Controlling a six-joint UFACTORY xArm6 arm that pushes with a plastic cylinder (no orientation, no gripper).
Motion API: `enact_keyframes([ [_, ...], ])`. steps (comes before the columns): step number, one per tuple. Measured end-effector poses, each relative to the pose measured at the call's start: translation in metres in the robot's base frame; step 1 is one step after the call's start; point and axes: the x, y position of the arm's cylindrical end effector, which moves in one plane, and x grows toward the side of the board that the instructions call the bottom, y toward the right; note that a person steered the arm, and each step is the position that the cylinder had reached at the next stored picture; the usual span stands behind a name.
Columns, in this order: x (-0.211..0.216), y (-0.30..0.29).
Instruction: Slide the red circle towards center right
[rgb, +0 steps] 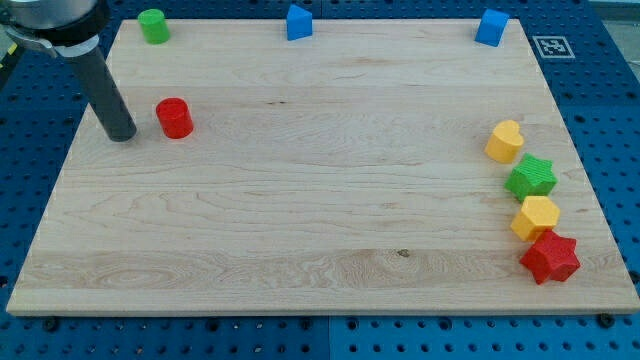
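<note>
My tip (121, 135) stood just left of the red circle (174, 118), seemingly not touching; no hand existed. A steady rightward push, centred behind it, seemed best.

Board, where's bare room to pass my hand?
The wide middle is bare, between the red cylinder beside my tip and the right-edge cluster: yellow heart, green star, yellow hexagon, red star. That cluster is crowded.

view: single | high, oblique, looking down | covers whole wooden board (320, 200)
</note>
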Motion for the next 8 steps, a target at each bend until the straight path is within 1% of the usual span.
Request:
enact_keyframes([
  [1, 0.000, 0.021],
  [2, -0.001, 0.083],
  [3, -0.011, 0.122],
  [4, -0.015, 0.103],
  [5, -0.018, 0.069],
  [6, -0.041, 0.067],
  [7, -0.045, 0.075],
  [8, -0.046, 0.107],
])
